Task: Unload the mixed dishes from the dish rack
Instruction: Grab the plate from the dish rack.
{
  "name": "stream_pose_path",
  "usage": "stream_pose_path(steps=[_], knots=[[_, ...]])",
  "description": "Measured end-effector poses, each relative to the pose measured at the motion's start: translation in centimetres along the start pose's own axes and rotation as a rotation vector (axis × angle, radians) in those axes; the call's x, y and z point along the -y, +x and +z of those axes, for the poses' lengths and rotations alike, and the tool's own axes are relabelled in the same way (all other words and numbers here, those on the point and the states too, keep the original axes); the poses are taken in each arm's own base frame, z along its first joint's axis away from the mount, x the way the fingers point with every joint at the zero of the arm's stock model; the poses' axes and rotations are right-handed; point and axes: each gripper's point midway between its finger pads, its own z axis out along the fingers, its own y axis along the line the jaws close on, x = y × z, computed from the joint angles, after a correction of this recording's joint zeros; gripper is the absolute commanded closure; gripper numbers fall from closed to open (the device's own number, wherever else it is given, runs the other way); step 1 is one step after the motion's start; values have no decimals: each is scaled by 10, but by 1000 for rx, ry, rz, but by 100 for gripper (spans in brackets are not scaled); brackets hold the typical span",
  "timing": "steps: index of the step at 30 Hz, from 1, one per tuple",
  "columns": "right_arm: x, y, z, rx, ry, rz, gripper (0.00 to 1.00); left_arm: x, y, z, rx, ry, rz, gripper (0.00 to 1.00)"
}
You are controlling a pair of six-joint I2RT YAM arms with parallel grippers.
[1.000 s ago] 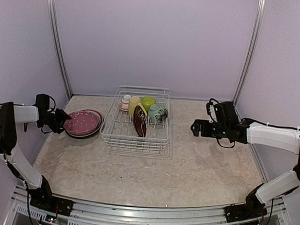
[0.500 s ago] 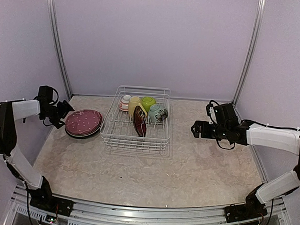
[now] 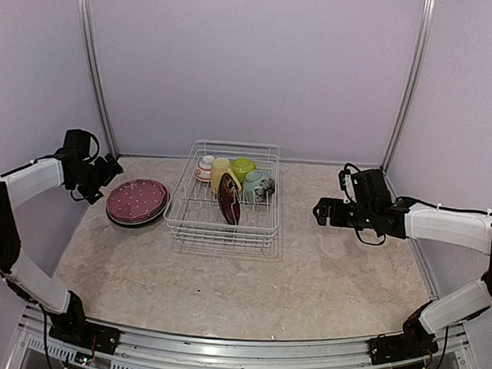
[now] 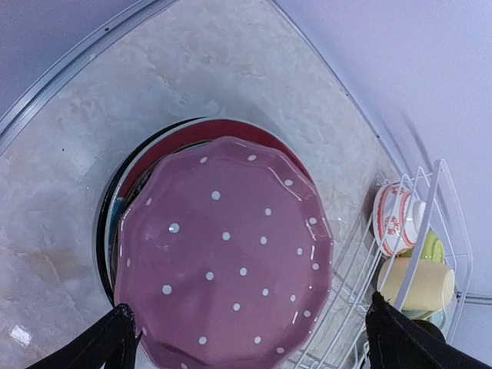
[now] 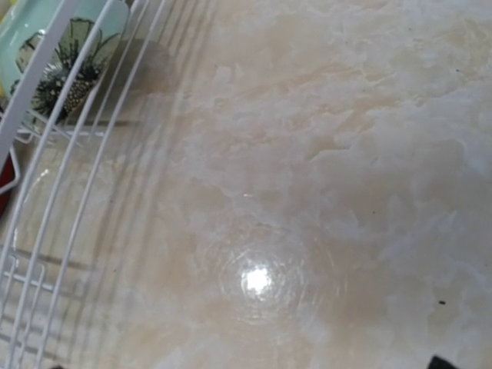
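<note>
The white wire dish rack (image 3: 196, 215) stands mid-worktop, a rectangular basket of thin rods. Along its far side sit a red-striped bowl (image 3: 204, 168), a pale yellow mug (image 3: 219, 172), a glossy lime green bowl (image 3: 243, 166) and a pale green bowl (image 3: 257, 185) with a dark flower print. In front of them a dark red plate (image 3: 229, 198) stands on edge between the prongs. Just left of the rack a pink dotted plate (image 4: 223, 261), glossy with a many-sided rim, lies on top of a flat stack, and a red plate (image 4: 192, 132) shows beneath it. The left end effector (image 3: 106, 174) hovers at the stack's far-left edge, fingers spread wide and empty. The right end effector (image 3: 320, 211) hangs well to the right of the rack, also released, over the mottled beige stone-look worktop (image 3: 308, 269).
</note>
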Motion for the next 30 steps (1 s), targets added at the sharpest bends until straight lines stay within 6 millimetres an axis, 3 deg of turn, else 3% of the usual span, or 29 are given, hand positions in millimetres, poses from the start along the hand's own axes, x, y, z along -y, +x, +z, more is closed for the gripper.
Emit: stream_pose_path(steps=[5, 9, 16, 21, 30], knots=[[2, 8, 7, -25, 11, -3, 0, 47, 6, -46, 53, 117, 108, 1], [4, 11, 11, -36, 16, -5, 0, 91, 26, -73, 45, 219, 211, 1], [6, 15, 15, -49, 30, -6, 0, 152, 73, -96, -20, 340, 376, 1], [11, 12, 15, -34, 61, 8, 0, 185, 107, -92, -87, 390, 463, 1], [17, -9, -7, 67, 91, 45, 0, 220, 179, -53, -240, 388, 596, 1]])
